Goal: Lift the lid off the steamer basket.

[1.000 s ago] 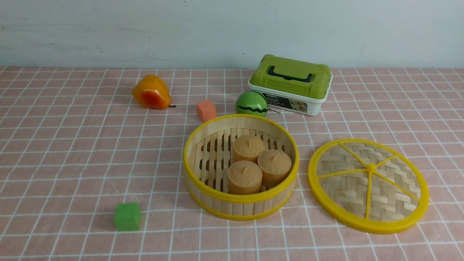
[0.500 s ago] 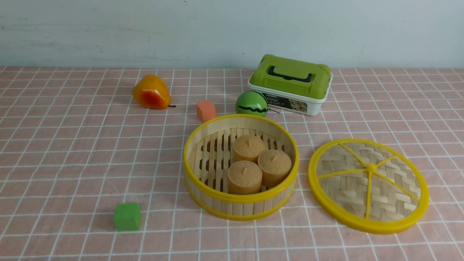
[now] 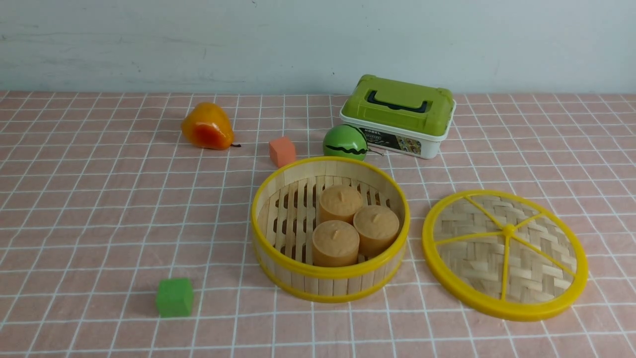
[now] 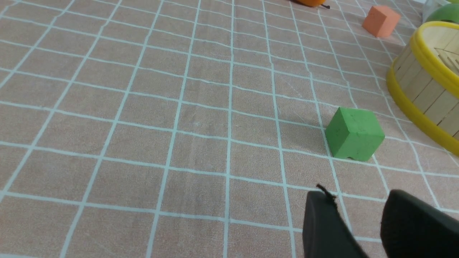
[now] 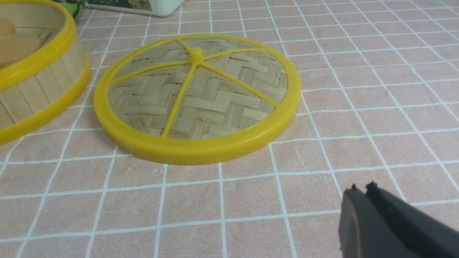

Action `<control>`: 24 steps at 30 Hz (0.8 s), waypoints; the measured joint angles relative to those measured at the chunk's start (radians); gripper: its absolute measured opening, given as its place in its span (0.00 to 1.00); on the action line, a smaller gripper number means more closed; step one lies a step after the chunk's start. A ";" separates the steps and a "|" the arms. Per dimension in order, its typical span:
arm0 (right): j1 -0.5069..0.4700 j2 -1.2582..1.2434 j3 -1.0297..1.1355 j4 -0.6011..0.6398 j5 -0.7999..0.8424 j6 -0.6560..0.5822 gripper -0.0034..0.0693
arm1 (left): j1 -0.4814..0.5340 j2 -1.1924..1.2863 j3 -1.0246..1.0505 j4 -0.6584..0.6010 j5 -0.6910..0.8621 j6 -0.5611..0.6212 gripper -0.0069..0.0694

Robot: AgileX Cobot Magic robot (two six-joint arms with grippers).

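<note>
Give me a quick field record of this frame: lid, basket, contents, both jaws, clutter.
lid: off, flat on the cloth, knob up, to the robot's right of the basket, apart from it
steamer basket: uncovered, upright
contents: three tan cakes clustered inside
right gripper: jaws shut, empty, clear of the lid
left gripper: jaws parted, empty, near the green cube
clutter: orange cube, pear, toy watermelon, white box
</note>
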 joint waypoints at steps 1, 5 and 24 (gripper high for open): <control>0.000 0.000 0.000 0.000 0.000 0.000 0.04 | 0.000 0.000 0.000 0.000 0.000 0.000 0.40; 0.000 0.000 0.000 0.000 0.000 -0.002 0.04 | 0.000 0.000 0.000 0.000 0.000 0.000 0.40; 0.000 0.000 0.000 0.000 0.000 -0.003 0.06 | 0.000 0.000 0.000 0.000 0.000 0.000 0.40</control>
